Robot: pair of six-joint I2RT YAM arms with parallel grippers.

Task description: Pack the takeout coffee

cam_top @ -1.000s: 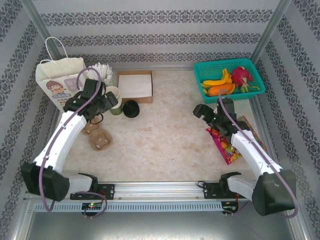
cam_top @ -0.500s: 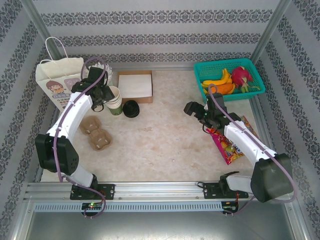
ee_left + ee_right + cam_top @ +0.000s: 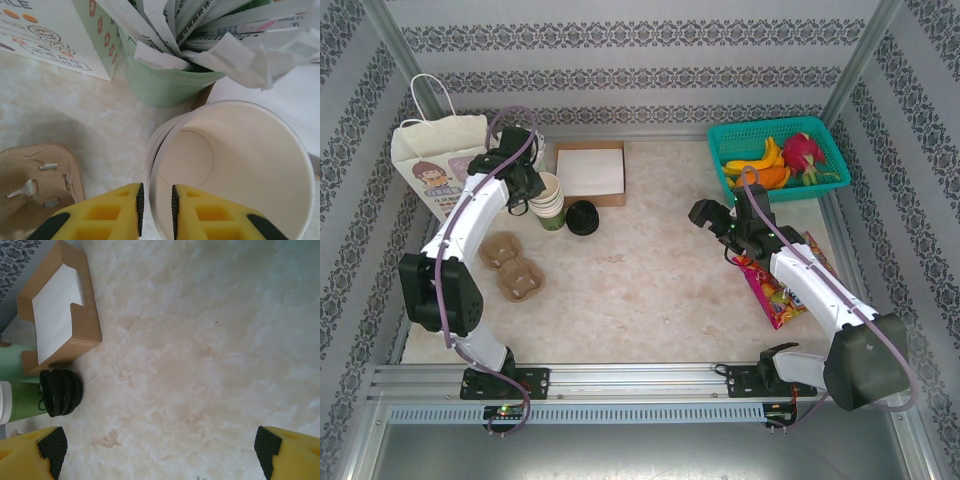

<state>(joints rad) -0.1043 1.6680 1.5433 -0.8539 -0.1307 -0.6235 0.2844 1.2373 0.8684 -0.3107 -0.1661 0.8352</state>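
So the left gripper (image 3: 157, 194) is up at the back left of the table (image 3: 650, 285), and its yellow fingers (image 3: 112, 210) are nearly together at the rim of the stack of cream cups (image 3: 235, 165). One finger is inside the top cup and one is outside, so it's closing on the cup wall. Right behind that stack is a pale green cup (image 3: 165, 87) stuffed with white paper-wrapped sticks, and the paper bag (image 3: 432, 160) with the cartoon kid on it stands just left of that. A brown cardboard cup carrier (image 3: 513, 265) lies on the table, near the stack on the arm's side. The coffee (image 3: 61, 392) is not in anyone's grip. There's a stack of black lids on the table just beside the cup stack and right in front of the brown box (image 3: 590, 170) of white napkins. From the right wrist view the black lids are in front of the green side of the cup stack. The right gripper (image 3: 159, 445) has its fingers spread wide with nothing between them, hanging over bare tabletop, well apart from the lids. Behind it there's a teal basket (image 3: 830, 150) of fruit, and a colourful snack bag (image 3: 775, 290) lies under that arm.
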